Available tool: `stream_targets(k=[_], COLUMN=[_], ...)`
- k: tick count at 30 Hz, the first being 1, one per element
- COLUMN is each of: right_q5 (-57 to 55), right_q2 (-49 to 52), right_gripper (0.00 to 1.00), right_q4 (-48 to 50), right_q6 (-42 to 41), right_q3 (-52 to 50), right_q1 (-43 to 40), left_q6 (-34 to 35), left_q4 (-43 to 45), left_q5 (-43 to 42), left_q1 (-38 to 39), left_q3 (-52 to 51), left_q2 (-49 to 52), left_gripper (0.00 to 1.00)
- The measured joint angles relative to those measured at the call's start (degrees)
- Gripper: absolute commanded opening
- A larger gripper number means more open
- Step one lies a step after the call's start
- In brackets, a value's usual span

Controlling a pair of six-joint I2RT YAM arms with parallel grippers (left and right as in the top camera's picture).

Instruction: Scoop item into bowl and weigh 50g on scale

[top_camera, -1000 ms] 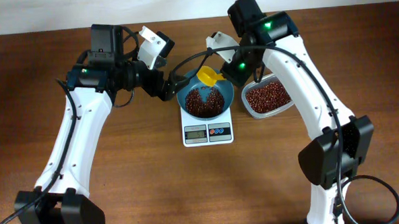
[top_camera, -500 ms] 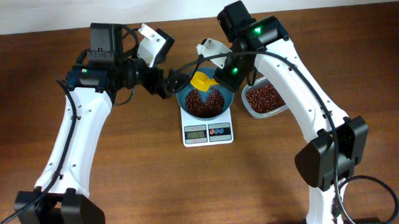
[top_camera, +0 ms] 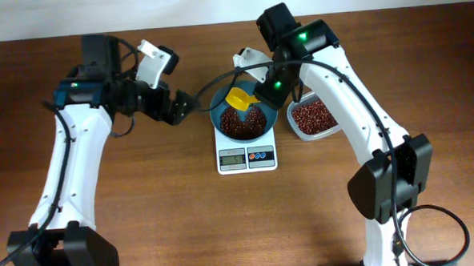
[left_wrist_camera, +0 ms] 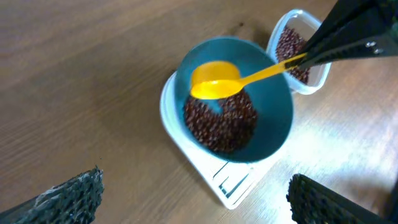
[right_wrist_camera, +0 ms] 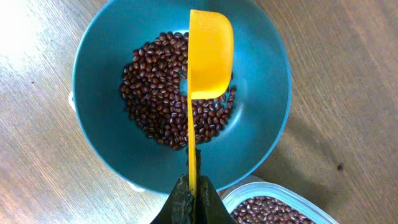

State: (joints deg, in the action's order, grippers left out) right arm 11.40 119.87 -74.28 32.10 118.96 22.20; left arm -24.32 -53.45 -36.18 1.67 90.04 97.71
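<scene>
A dark brown wooden bench (top_camera: 185, 223) with fine lengthwise grain fills the overhead view. A pale off-white wall strip (top_camera: 39, 13) borders its far edge. Light falls evenly, casting soft shadows.

Inventory: one scale (top_camera: 247, 157); one bowl (right_wrist_camera: 261, 93), on the scale; one yellow scoop (right_wrist_camera: 210, 56), above the scale; one clear container (right_wrist_camera: 249, 191), beside the scale; two heaps of beans (right_wrist_camera: 155, 99); two claws, left claw (top_camera: 181, 106) and right claw (right_wrist_camera: 191, 199).

White arms (top_camera: 62, 166) w/ blk joints (top_camera: 384, 192), blk cables (top_camera: 453, 216), green LEDs (top_camera: 303, 36), ribbed blk claw pads (left_wrist_camera: 68, 194)
</scene>
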Motion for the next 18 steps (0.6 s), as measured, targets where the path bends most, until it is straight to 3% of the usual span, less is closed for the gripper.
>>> stream_targets(k=[8, 18], right_q5=[0.0, 0.0], right_q2=[0.4, 0.4], right_gripper=[0.04, 0.04], right_q4=[0.0, 0.0], right_q6=[0.0, 0.0], right_q3=[-0.1, -0.2], right_q1=[0.0, 0.0], left_q6=[-1.5, -1.6], left_q4=[1.3, 3.8], left_q5=[0.2, -3.9], left_q1=[0.0, 1.0], left_q3=[-7.7, -8.1], left_q2=[-0.3, -0.3], left_gripper=[0.99, 0.99])
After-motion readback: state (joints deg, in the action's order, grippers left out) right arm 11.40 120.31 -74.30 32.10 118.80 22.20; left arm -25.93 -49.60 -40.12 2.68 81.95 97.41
